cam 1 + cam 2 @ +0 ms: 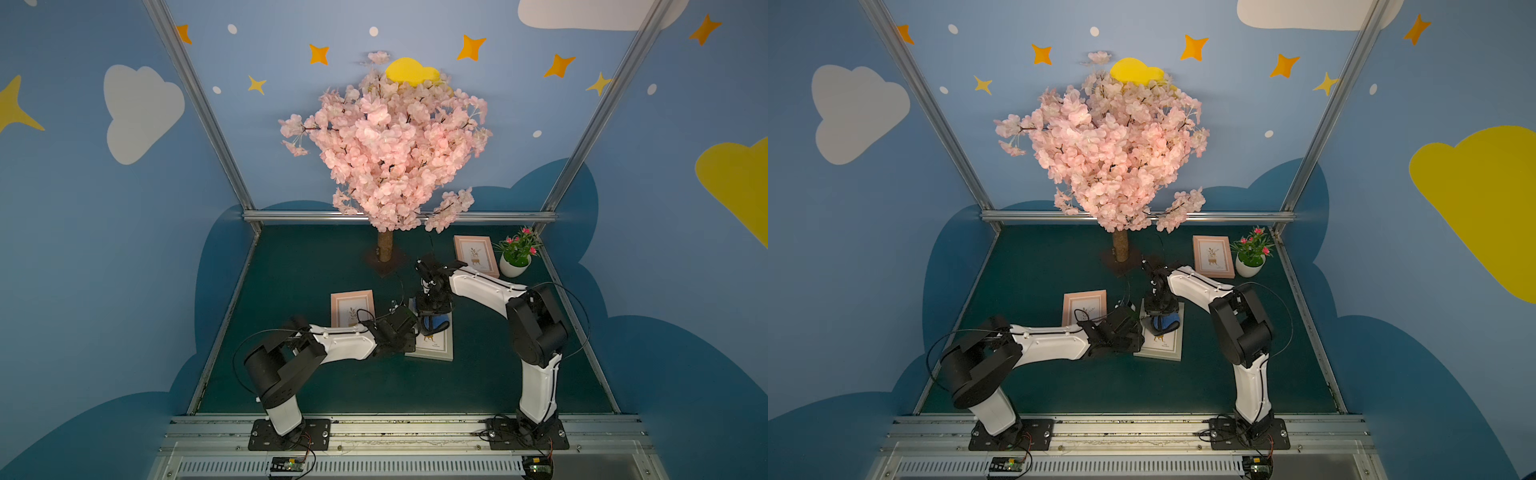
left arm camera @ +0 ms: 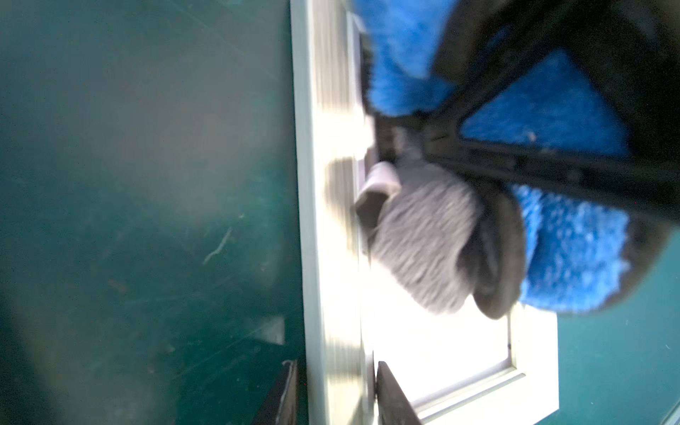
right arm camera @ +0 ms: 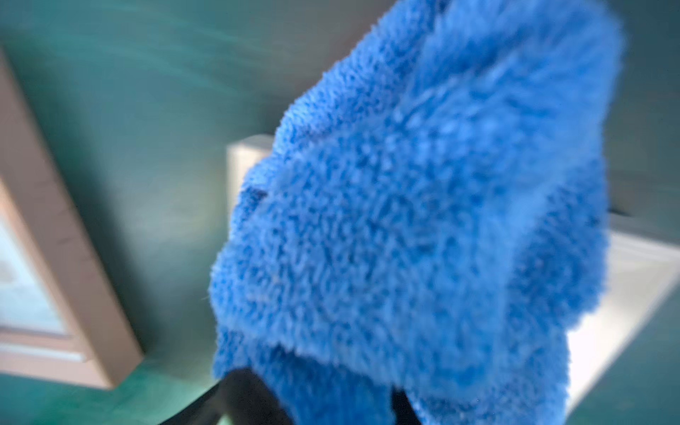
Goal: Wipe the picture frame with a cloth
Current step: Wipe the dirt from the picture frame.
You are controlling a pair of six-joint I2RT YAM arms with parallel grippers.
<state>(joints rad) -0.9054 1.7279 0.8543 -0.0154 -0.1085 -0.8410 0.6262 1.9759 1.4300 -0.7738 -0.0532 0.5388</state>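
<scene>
The pale grey picture frame [image 1: 432,347] [image 1: 1163,347] lies flat on the green mat at mid-table. My left gripper [image 1: 409,336] [image 2: 336,397] is shut on the frame's left border [image 2: 331,257], one finger outside the edge and one on the face. The blue plush cloth [image 1: 436,322] [image 1: 1165,323] [image 3: 423,220] is bunched on the far half of the frame, its dark grey reverse [image 2: 423,239] folded against the glass. From above, my right gripper [image 1: 432,313] [image 3: 320,404] is shut on the cloth. The cloth hides most of the frame's far half.
A pink frame [image 1: 352,307] lies just left of the left wrist. Another pink frame [image 1: 476,254] and a small potted plant [image 1: 515,257] sit at the back right. The blossom tree's trunk [image 1: 385,245] stands at the back centre. Metal rails border the mat.
</scene>
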